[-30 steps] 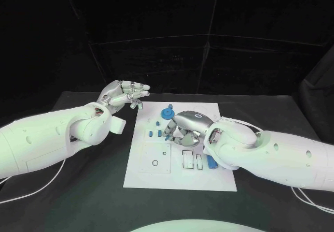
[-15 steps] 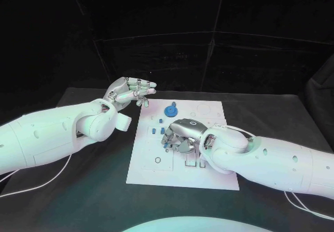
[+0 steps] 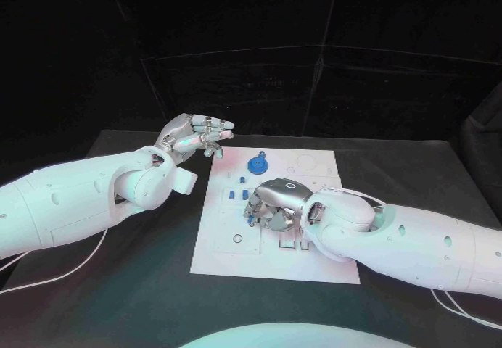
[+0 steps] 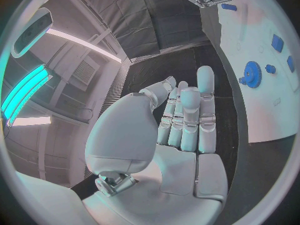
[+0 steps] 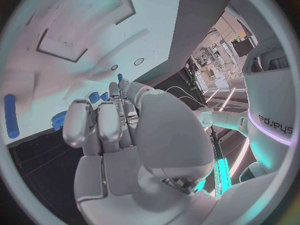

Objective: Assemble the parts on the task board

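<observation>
So, white task board (image 3: 225, 257) lying flat mid-table, printed with thin outlines of rectangles and circles. Blue gear (image 3: 256, 165) sitting near its far end, tiny blue knob (image 3: 258, 155) just beyond it, couple of short blue blocks (image 3: 237, 194) a bit nearer. Long blue bar (image 5: 9, 116) lying on the white surface too, off by itself. Right hand (image 3: 274, 205) down over the board's middle, fingers curled under, can't tell if anything's pinched in there. Left hand (image 3: 196, 136) raised off the far-left corner, fingers bent inward close together, holding nothing. Black table (image 3: 125, 290) underneath.
</observation>
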Robot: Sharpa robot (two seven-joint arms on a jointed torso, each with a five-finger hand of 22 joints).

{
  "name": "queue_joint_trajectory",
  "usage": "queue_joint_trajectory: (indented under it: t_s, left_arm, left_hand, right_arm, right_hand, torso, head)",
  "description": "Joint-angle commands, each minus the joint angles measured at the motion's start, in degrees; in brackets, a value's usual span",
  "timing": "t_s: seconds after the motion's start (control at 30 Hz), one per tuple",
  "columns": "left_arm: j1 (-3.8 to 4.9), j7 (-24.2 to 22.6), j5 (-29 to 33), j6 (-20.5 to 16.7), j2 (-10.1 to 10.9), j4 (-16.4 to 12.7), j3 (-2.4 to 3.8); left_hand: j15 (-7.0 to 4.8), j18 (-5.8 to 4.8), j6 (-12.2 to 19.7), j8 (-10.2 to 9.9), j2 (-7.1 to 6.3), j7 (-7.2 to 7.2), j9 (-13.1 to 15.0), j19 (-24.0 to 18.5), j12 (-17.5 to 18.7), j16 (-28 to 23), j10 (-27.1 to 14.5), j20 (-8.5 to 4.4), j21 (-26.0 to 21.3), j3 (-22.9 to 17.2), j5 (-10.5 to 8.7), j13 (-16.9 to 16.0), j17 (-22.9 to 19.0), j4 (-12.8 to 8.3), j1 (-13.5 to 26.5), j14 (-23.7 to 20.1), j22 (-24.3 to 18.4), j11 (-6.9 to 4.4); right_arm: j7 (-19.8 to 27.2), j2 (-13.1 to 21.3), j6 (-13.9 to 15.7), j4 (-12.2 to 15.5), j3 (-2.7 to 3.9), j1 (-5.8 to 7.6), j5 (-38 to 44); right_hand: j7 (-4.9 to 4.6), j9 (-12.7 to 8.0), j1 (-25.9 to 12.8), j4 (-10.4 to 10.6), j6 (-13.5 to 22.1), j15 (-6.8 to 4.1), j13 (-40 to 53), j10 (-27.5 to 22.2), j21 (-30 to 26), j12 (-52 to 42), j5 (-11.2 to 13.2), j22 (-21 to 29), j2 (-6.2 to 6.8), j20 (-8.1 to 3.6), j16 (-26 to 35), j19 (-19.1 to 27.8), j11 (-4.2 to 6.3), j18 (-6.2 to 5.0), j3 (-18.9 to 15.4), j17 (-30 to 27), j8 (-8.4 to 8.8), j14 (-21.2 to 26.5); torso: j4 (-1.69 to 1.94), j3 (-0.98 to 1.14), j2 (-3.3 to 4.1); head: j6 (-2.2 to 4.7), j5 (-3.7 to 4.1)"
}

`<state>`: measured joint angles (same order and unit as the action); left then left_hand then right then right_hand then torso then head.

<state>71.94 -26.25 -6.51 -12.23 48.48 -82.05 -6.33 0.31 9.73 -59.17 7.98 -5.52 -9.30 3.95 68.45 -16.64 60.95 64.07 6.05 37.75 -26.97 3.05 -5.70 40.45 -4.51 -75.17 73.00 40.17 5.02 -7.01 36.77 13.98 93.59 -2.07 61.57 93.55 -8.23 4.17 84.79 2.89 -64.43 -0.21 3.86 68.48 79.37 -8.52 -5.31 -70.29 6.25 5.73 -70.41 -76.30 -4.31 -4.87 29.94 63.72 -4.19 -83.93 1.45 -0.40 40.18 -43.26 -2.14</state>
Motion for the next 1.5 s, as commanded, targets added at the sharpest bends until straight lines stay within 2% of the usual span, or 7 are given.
queue_joint_trajectory:
  t_s: [0.03, 0.53, 1.13, 1.23, 1.27, 1.33, 1.5]
  left_arm:
    - [0.09, -0.09, 0.24, 0.58, 0.02, 0.04, 0.04]
    - [0.09, -0.04, 0.24, 0.58, 0.18, -0.01, 0.04]
    - [0.09, 0.11, 0.24, 0.58, 0.25, 0.05, 0.04]
    - [0.09, 0.13, 0.24, 0.59, 0.27, 0.03, 0.04]
    - [0.09, 0.17, 0.24, 0.61, 0.28, 0.01, 0.04]
    - [0.09, 0.20, 0.24, 0.64, 0.31, -0.01, 0.04]
    - [0.10, 0.31, 0.24, 0.62, 0.50, -0.01, 0.04]
  left_hand:
    - [0.00, 0.73, 0.00, 0.14, 0.27, -0.14, -0.07, -0.39, -0.38, -0.20, -0.36, -0.02, -0.15, 0.13, -0.15, -0.05, -0.05, -0.28, 0.03, -0.29, -0.05, 0.09]
    - [0.00, 0.73, 0.00, 0.14, 0.27, -0.14, -0.07, -0.39, -0.38, -0.20, -0.36, -0.02, -0.15, 0.13, -0.15, -0.05, -0.05, -0.28, 0.03, -0.29, -0.05, 0.09]
    - [0.00, 0.73, 0.00, 0.14, 0.27, -0.14, -0.07, -0.39, -0.38, -0.20, -0.36, -0.02, -0.15, 0.13, -0.15, -0.05, -0.05, -0.28, 0.03, -0.29, -0.05, 0.09]
    - [0.00, 0.73, 0.00, 0.14, 0.27, -0.14, -0.07, -0.39, -0.38, -0.20, -0.36, -0.02, -0.15, 0.13, -0.15, -0.05, -0.05, -0.28, 0.03, -0.29, -0.05, 0.09]
    - [0.00, 0.73, 0.00, 0.14, 0.27, -0.14, -0.07, -0.39, -0.38, -0.20, -0.36, -0.02, -0.15, 0.13, -0.15, -0.05, -0.05, -0.28, 0.03, -0.29, -0.05, 0.09]
    - [0.00, 0.73, 0.00, 0.14, 0.27, -0.14, -0.07, -0.39, -0.38, -0.20, -0.36, -0.02, -0.15, 0.13, -0.15, -0.05, -0.05, -0.28, 0.03, -0.29, -0.05, 0.09]
    - [0.00, 0.73, 0.00, 0.14, 0.27, -0.14, -0.07, -0.39, -0.38, -0.20, -0.36, -0.02, -0.15, 0.13, -0.15, -0.05, -0.05, -0.28, 0.03, -0.29, -0.05, 0.09]
  right_arm:
    - [-0.86, 0.05, -2.02, 0.06, 0.01, 0.07, 1.22]
    - [-2.88, -0.40, -3.97, -0.52, 0.02, 0.07, 3.63]
    - [-3.04, -1.61, -4.90, -0.68, -0.04, 0.06, 4.41]
    - [-3.30, -1.72, -4.49, -0.76, -0.26, 0.06, 4.64]
    - [-3.47, -1.71, -3.91, -0.77, -0.34, 0.06, 4.78]
    - [-3.80, -1.61, -2.87, -0.68, -0.42, 0.06, 5.17]
    - [-4.47, -1.03, -1.12, -0.38, -0.51, 0.05, 5.86]
  right_hand:
    - [-0.41, 0.06, -0.60, -0.29, -0.06, 0.03, 0.06, -0.19, 0.33, 0.35, 0.11, -0.03, -0.03, 0.25, -0.39, -0.30, -0.27, 0.43, -0.08, 0.04, 0.10, -1.85]
    - [-0.39, 0.07, -0.81, -0.37, -0.08, 0.04, 0.08, -0.18, 0.33, 0.37, 0.33, -0.01, -0.08, 0.28, -0.39, -0.27, -0.26, 0.42, -0.15, -0.02, 0.09, -1.83]
    - [-0.43, 0.01, -1.44, -0.56, 0.21, 0.10, 0.06, -0.44, 0.29, 0.59, 0.54, 0.04, 0.10, 0.34, -0.35, -0.18, -0.31, 0.40, -0.48, -0.19, 0.24, -1.76]
    - [-0.85, -0.21, -3.15, -0.27, 1.43, 0.60, -0.26, -2.70, -0.06, 1.95, -0.74, 0.64, 1.02, 0.64, -0.19, 0.31, -0.91, 0.30, -1.40, -0.57, 0.59, -1.61]
    - [-1.20, -0.35, -4.06, -0.10, 2.41, 1.00, -0.33, -4.43, -0.97, 2.88, -1.07, 2.22, 1.66, 0.93, 0.52, 1.47, -1.40, -0.03, -1.97, -1.55, 0.68, -1.30]
    - [-1.42, -0.35, -4.56, -0.13, 2.90, 1.33, -0.33, -6.11, -2.21, 3.55, -1.12, 4.32, 2.02, 1.25, 1.15, 3.03, -1.84, -0.48, -2.44, -2.40, 0.55, -0.99]
    - [-2.61, -0.46, -5.59, -0.68, 6.85, 2.39, -0.14, -11.41, -7.21, 4.13, -0.67, 11.88, 3.00, 2.35, 7.18, 8.68, -2.98, -2.05, -5.02, -10.03, 0.55, 1.92]
  torso:
    - [0.01, -0.08, 0.00]
    - [0.05, -0.08, -0.02]
    - [0.02, -0.08, -0.02]
    - [0.02, -0.10, -0.02]
    - [0.01, -0.11, -0.02]
    - [0.04, -0.11, -0.01]
    - [0.05, -0.04, -0.02]
  head:
    - [-0.03, 0.08]
    - [-0.22, 0.08]
    - [-0.34, 0.03]
    - [-0.36, 0.04]
    - [-0.36, 0.05]
    - [-0.33, 0.10]
    - [-0.41, 0.08]
